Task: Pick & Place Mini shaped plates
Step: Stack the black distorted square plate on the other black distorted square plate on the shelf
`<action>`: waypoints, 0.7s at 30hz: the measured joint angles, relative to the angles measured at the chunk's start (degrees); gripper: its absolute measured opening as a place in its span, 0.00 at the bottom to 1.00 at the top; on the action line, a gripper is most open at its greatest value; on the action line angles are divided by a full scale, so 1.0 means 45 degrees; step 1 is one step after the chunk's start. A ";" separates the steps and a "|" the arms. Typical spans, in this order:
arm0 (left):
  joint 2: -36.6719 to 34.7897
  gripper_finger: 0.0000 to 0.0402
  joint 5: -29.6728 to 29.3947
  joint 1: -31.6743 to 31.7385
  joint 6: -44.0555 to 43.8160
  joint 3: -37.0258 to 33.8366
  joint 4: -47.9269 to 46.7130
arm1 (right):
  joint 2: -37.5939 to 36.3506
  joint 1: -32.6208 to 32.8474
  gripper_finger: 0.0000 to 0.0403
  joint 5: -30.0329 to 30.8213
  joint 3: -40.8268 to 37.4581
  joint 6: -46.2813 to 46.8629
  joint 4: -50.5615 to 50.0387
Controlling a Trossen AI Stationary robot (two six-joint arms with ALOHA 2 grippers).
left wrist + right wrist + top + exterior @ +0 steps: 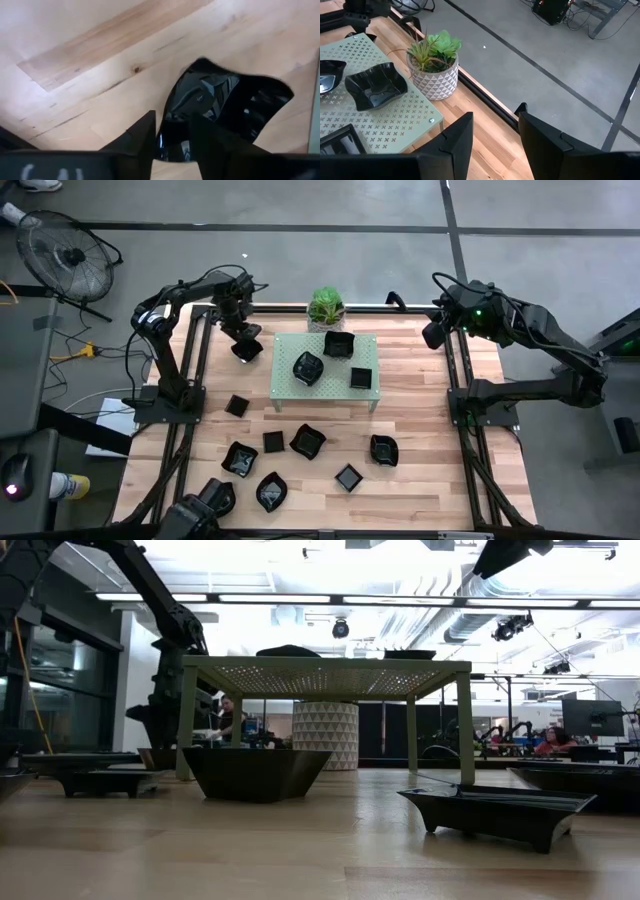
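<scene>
My left gripper (pixel 245 343) is closing on a glossy black wavy-edged mini plate (pixel 225 100), just left of the pale green perforated rack (pixel 325 392); the plate also shows in the high view (pixel 248 352). Three black plates sit on the rack: one at its far side (pixel 338 343), one in the middle (pixel 308 367), one at its right (pixel 361 377). Several more black plates lie on the wood nearer the front, such as two (pixel 307 442) (pixel 384 450). My right gripper (pixel 436 332) is open and empty at the table's far right edge. My left gripper has its open fingers about the plate's near rim (pixel 170 125), one finger (pixel 205 140) over the dish's inside and the other (pixel 142 137) outside it. The fingers come from above, pointing down. Whether the plate is clear of the table cannot be told.
A small green potted plant (pixel 325 307) stands behind the rack's far edge; it also shows in the right wrist view (pixel 434 65). The rack stands on legs (pixel 465 725) above the table. Bare wood lies right of the rack and along the right side.
</scene>
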 joint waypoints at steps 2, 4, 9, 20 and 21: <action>0.0000 0.25 -0.0055 -0.0003 0.0214 -0.0001 -0.0105 | 0.0000 0.0000 0.38 -0.0132 0.0002 0.0047 0.0000; 0.0000 0.24 -0.0167 -0.0005 0.0356 -0.0001 -0.0143 | 0.0000 0.0005 0.38 -0.0197 0.0005 0.0087 0.0000; 0.0000 0.23 -0.0278 0.0005 0.0400 -0.0001 -0.0144 | 0.0000 0.0004 0.38 -0.0197 0.0001 0.0092 0.0000; 0.0000 0.23 -0.0278 -0.0005 0.0382 -0.0011 0.0147 | 0.0000 0.0002 0.38 -0.0225 0.0005 0.0243 0.0000; 0.0000 0.23 -0.0278 -0.0005 0.0387 -0.0026 0.0119 | 0.0000 0.0002 0.38 -0.0231 0.0000 0.0243 0.0000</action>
